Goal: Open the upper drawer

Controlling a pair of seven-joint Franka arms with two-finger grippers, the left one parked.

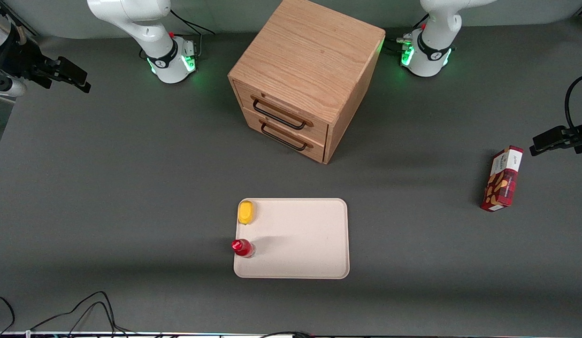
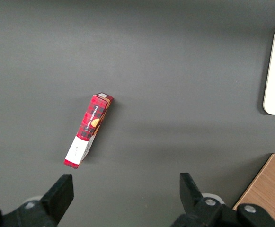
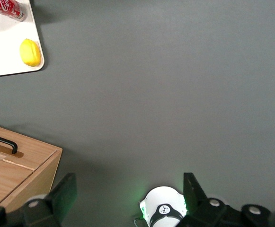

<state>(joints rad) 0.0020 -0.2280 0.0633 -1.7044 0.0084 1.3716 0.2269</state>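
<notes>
Glossy white Franka arm with black gripper

The white rounded working arm [image 1: 136, 28] has a black joint band, a red dot and green base lights; its matte black gripper [image 3: 128, 201] shows two wedge-shaped fingers [image 3: 64, 191] with silver screws nearby.

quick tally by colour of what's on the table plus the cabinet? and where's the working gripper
Oak: 1, cabinet, upper drawer shut
Cream: 1, tray
Yellow: 1, lemon-like item on tray
Red: 2, capped bottle on tray, plaid box toward the parked arm's end
Total: 5
Gripper: open, above bare table near the working arm's base, not at the drawer.
</notes>
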